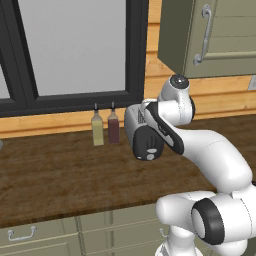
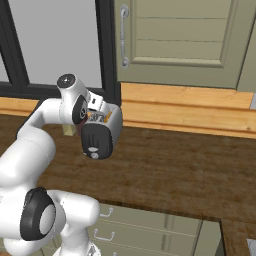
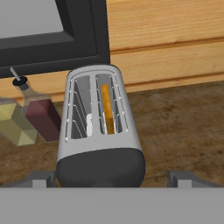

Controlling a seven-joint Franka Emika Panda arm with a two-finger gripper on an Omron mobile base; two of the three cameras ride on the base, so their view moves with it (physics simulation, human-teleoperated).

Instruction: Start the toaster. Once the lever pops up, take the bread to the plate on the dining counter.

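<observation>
The silver toaster (image 3: 98, 127) stands on the dark wood counter (image 1: 55, 175) below the window, with its dark end panel (image 2: 96, 142) facing me. A tan slice of bread (image 3: 106, 109) sits down in its right slot, and the left slot holds nothing. My gripper (image 3: 113, 179) hovers just above and in front of the toaster, open. Its two fingertips (image 3: 41, 178) stand wide apart on either side of the dark end without touching it. In the left base view my own arm covers part of the toaster (image 1: 142, 132). The plate and the dining counter are out of view.
Two slim bottles, one yellowish (image 1: 98, 129) and one dark red (image 1: 113, 126), stand just left of the toaster against the plank wall. A black-framed window (image 1: 75, 50) rises behind them. A green wall cabinet (image 2: 180, 35) hangs up to the right. Green drawers (image 1: 30, 235) run under the counter.
</observation>
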